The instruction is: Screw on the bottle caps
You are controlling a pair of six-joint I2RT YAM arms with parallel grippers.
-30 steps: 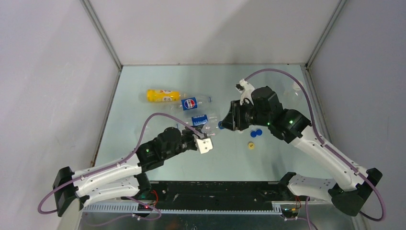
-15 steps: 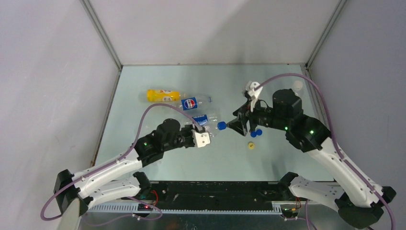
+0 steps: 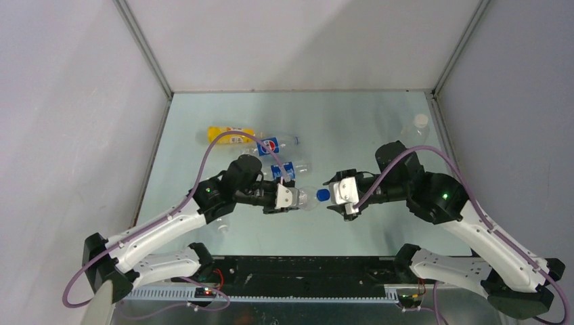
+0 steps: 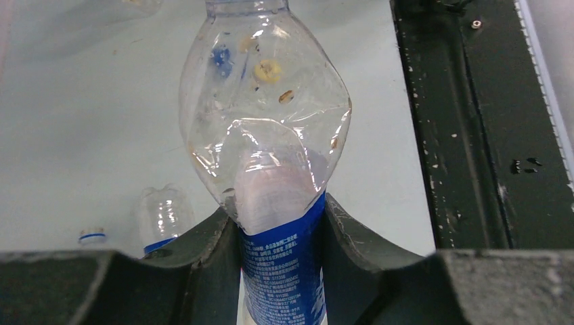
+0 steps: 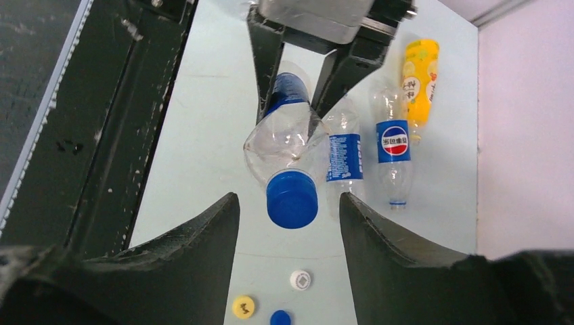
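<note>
Because a cap needs a fixed thread to turn against, the left gripper [image 3: 292,198] is clamping the clear plastic bottle with the blue label [image 4: 264,135] by its body, over the tabletop [image 3: 352,128] near its near edge. The right gripper [image 3: 333,196] is facing the neck, its fingers standing apart on either side of the round blue plastic cap [image 5: 292,198] without touching it, apparently placed to close and twist.

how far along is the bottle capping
Apparently done: blue cap sits on the clear bottle. In hand: left pincer grips that bottle, right pincer open around the cap. Remaining: Pepsi bottle, yellow bottle, second blue-labelled bottle lying aside; yellow cap, white cap, loose blue cap unused.
</note>
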